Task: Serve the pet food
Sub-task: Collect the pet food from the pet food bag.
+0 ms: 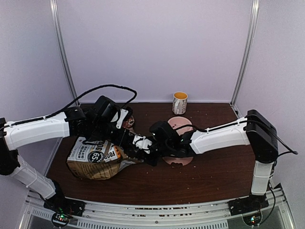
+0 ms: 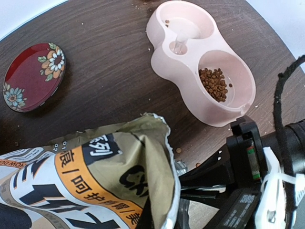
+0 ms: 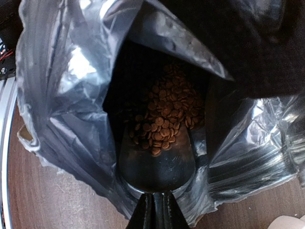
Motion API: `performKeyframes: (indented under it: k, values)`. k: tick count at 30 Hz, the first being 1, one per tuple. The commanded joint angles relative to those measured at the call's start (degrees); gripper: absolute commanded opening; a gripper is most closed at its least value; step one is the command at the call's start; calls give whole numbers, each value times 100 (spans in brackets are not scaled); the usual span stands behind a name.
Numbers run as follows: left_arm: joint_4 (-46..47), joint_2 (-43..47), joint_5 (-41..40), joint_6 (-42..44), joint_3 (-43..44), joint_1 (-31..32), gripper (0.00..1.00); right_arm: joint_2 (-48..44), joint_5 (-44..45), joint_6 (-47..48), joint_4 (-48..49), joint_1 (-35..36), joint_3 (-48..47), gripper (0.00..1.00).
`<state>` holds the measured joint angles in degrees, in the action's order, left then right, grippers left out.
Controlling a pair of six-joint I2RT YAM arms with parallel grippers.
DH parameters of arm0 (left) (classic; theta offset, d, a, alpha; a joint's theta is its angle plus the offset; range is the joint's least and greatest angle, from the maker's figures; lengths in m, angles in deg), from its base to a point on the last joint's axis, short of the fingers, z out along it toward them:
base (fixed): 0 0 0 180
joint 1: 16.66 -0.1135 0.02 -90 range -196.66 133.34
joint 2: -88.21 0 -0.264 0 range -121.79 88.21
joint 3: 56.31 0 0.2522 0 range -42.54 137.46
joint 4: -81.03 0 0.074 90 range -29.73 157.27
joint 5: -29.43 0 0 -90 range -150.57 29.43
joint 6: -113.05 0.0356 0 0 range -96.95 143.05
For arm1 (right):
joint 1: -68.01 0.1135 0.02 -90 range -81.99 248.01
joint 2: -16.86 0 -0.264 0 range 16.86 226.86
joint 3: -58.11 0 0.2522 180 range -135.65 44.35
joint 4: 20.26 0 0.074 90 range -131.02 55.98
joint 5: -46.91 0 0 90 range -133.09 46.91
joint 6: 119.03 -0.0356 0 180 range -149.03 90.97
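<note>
The tan paper bag (image 1: 95,160) with an orange band lies on its side at the left, its mouth facing right. My left gripper (image 1: 125,136) is shut on the bag's top edge (image 2: 162,143) and holds the mouth open. My right gripper (image 3: 157,214) is shut on the handle of a black scoop (image 3: 157,164), which is inside the silver-lined bag (image 3: 71,95). Brown kibble pellets (image 3: 167,119) lie on the scoop's front half. The pink double bowl (image 2: 190,57) stands beyond the bag, with some kibble (image 2: 214,83) in one well.
A red flowered saucer (image 2: 33,76) lies behind the bag at the left. A yellow-and-white mug (image 1: 179,102) stands at the back wall. Loose pellets (image 2: 178,150) are scattered on the dark wooden table (image 1: 214,167). The right arm (image 1: 219,136) reaches over the pink bowl.
</note>
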<state>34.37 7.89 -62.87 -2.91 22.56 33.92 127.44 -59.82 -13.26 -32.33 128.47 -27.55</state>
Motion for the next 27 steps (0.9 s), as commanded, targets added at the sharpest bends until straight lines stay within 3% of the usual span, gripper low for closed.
performKeyframes:
  k: [1, 27]
  values:
    - [680, 323, 231, -114, -7, 48, 0, 162, -203, -267, 927, 66, 321, 0]
    - [1142, 773, -523, -279, -705, 47, 0, -1020, 764, -367, 2594, 73, 1711, 0]
